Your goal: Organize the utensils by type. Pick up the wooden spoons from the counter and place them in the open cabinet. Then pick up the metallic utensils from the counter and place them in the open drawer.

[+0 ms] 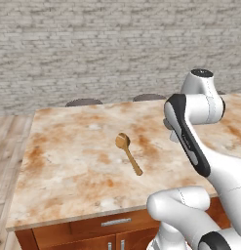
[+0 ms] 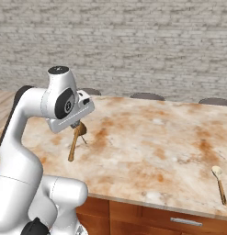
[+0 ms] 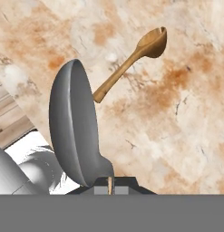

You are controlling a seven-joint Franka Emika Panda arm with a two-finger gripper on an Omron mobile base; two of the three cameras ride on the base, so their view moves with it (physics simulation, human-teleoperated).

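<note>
My gripper (image 3: 109, 185) is shut on the handle of a spoon (image 3: 75, 131). Its grey bowl stands up close in front of the hand camera. The hand (image 2: 71, 114) hovers just above the marbled counter (image 2: 147, 137), over its left part in the right base view. Right below it a brown wooden spoon (image 2: 74, 143) lies flat on the stone (image 1: 128, 152), bowl toward the far side (image 3: 138, 54). A second wooden spoon (image 2: 219, 182), with a paler bowl, lies near the counter's front right edge. The cabinet and the drawer are in view.
Dark round stool tops (image 1: 84, 102) (image 2: 147, 96) stand along the counter's far edge before a grey brick wall. Reddish-brown wooden fronts with silver bar handles (image 1: 116, 222) (image 2: 186, 221) run under the near edge. Wooden floor (image 1: 7, 141) lies left of the counter.
</note>
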